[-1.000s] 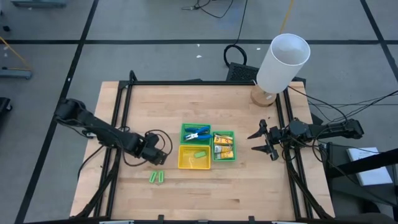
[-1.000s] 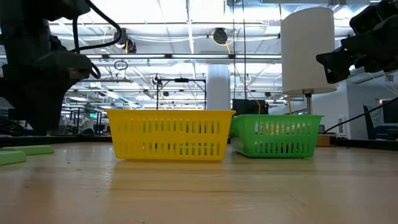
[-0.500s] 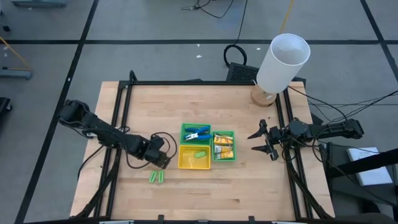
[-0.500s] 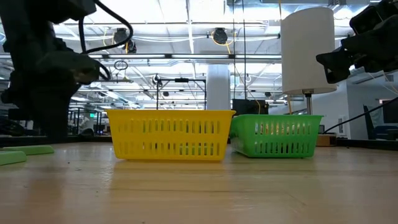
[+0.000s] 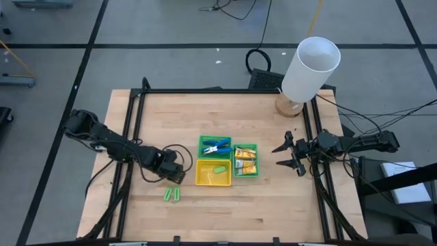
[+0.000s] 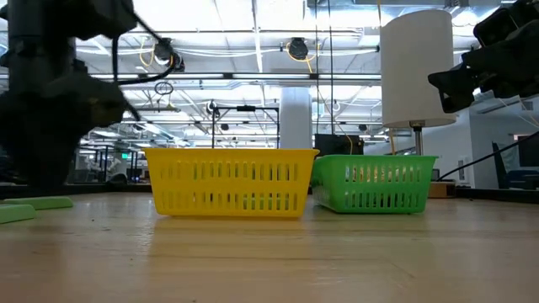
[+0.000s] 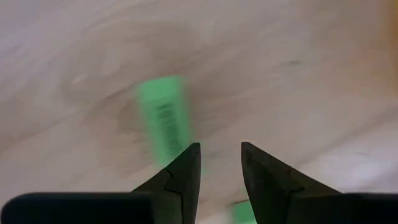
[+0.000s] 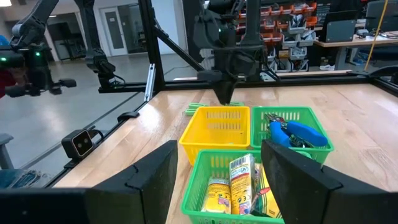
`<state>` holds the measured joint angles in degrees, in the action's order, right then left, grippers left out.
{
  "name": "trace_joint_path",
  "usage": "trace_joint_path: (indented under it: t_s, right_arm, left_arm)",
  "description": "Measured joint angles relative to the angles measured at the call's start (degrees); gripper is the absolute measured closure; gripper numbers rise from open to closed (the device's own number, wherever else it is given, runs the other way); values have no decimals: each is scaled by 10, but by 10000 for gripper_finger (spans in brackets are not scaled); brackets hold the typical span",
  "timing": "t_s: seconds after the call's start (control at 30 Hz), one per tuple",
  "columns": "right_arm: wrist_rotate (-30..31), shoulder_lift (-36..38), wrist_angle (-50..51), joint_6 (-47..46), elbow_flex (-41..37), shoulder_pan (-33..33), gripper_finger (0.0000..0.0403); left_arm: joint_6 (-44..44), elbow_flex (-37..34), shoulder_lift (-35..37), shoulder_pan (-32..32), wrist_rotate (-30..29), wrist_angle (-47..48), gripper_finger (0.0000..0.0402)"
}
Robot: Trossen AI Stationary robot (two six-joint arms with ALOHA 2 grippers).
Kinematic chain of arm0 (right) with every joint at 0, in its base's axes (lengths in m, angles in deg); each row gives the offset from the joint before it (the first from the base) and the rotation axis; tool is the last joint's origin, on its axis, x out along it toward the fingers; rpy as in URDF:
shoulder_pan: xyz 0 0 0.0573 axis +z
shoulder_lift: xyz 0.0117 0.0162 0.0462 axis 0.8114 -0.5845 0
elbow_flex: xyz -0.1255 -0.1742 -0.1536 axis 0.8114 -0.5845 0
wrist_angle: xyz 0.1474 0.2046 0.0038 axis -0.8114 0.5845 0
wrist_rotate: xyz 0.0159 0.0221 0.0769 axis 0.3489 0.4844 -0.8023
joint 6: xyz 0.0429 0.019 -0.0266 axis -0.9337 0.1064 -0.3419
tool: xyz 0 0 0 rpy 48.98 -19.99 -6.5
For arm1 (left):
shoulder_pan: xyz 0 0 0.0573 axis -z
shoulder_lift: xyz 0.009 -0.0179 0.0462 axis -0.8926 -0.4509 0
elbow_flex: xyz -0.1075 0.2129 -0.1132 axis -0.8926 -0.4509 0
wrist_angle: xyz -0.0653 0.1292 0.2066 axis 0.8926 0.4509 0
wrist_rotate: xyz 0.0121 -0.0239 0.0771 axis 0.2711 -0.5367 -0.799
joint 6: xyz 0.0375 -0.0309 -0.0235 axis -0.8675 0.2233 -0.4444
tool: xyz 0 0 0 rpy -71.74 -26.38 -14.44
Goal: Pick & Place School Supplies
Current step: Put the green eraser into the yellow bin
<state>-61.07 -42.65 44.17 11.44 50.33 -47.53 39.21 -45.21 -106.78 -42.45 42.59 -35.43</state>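
left gripper (image 5: 175, 175) hangs low over the worktop (image 5: 218, 219), at about 9 o'clock from the yellow tray (image 5: 212, 174). its fingers (image 7: 184, 176) stand slightly parted with nothing between them (left wrist view: one light-green stick (image 7: 165, 122) lies on bare wood just ahead of the tips). two green sticks (image 5: 172, 195) lie side by side on the worktop, at 6 o'clock from that gripper and near it. another green stick (image 5: 218, 169) rests inside the yellow tray. blue-handled pliers (image 5: 217, 145) sit in the green tray (image 5: 203, 141) at 12 o'clock of the yellow one. yellow-orange packets (image 5: 244, 160) fill the second green tray (image 5: 254, 147) at 3 o'clock. right gripper (image 5: 286, 155) waits at the worktop's 3 o'clock edge, fingers spread, empty.
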Motion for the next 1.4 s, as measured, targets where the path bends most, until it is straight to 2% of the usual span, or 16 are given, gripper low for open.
trace_joint_path:
  t_s: [0.17,0.47,0.63,0.8,1.0,1.4]
  right_arm:
    - [0,0,0,0,0,0,177]
    - [0,0,0,0,0,0,177]
    - [0,0,0,0,0,0,177]
    - [0,0,0,0,0,0,177]
    - [0,0,0,0,0,0,177]
    - [0,0,0,0,0,0,177]
  left_arm:
    - [57,0,0,0,2,53,262]
    - [52,0,0,0,2,50,166]
    - [65,0,-8,0,-19,62,150]
    - [70,0,-40,0,-20,66,152]
    - [64,2,-61,0,-16,63,176]
    - [66,1,-63,0,-27,59,271]
